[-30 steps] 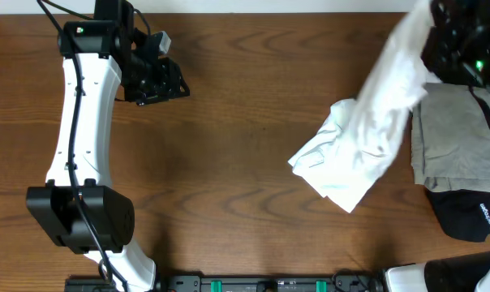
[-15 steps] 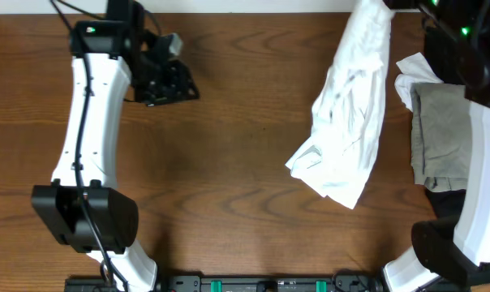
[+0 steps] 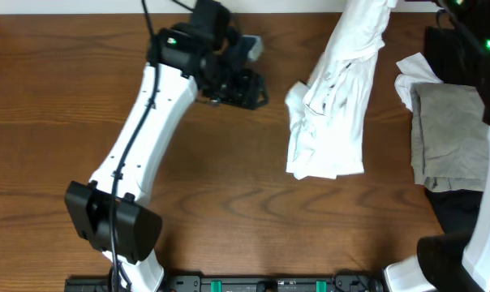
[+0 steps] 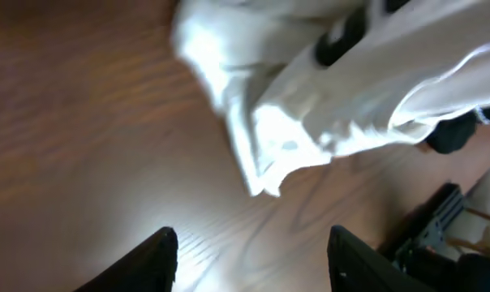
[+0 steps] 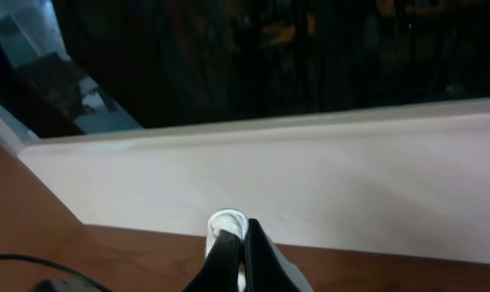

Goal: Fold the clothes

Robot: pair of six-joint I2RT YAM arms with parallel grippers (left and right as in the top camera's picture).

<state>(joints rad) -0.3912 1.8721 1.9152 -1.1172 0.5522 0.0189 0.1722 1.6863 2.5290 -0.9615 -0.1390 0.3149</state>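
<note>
The white T-shirt (image 3: 330, 105) hangs from the top edge, right of centre, its lower end resting on the wooden table (image 3: 66, 122). I'd catch the loose near corner low. The left arm stretches diagonally toward it, the left gripper (image 3: 253, 89) spread and empty. The right gripper (image 5: 233, 231) pinches the cloth.

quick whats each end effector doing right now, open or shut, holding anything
left end effector: open, holding nothing.
right end effector: closed on a pinch of the white T-shirt.
</note>
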